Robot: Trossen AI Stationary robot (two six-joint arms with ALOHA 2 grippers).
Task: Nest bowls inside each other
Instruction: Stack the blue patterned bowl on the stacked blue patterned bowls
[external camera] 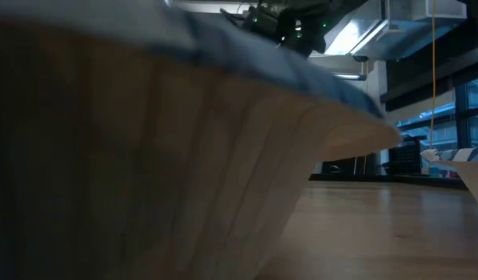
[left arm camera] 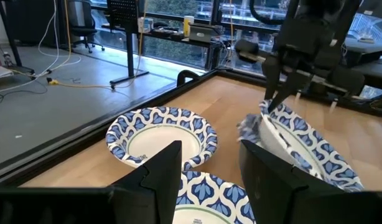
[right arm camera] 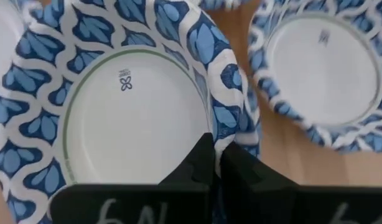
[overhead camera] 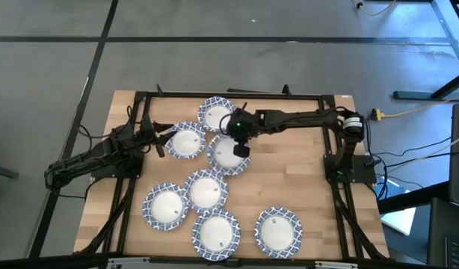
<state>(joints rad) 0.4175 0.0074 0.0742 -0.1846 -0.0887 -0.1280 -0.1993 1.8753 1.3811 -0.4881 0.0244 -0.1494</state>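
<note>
1. The right gripper (right arm camera: 214,163) pinches the rim of a bowl (overhead camera: 228,153) at the table's centre, tilting it so it can be lifted.
2. The left gripper (overhead camera: 159,142) waits open beside another bowl (overhead camera: 186,142), left of the first.
3. The remaining bowls lie scattered nearer, except one farther back.

1. Plain white is seen inside every one of the bowls (overhead camera: 205,188), each ringed by a wide blue-and-white rim.
2. On the bowl (right arm camera: 135,118) in the right wrist view, blue leaf shapes are set between wavy white bands.
3. A thin green line is drawn round its white centre, and a small dark mark is printed there.
4. The table (overhead camera: 304,179) is shown in pale wood with visible grain.
5. Both arms and the frame (overhead camera: 237,95) are finished in black.
</note>
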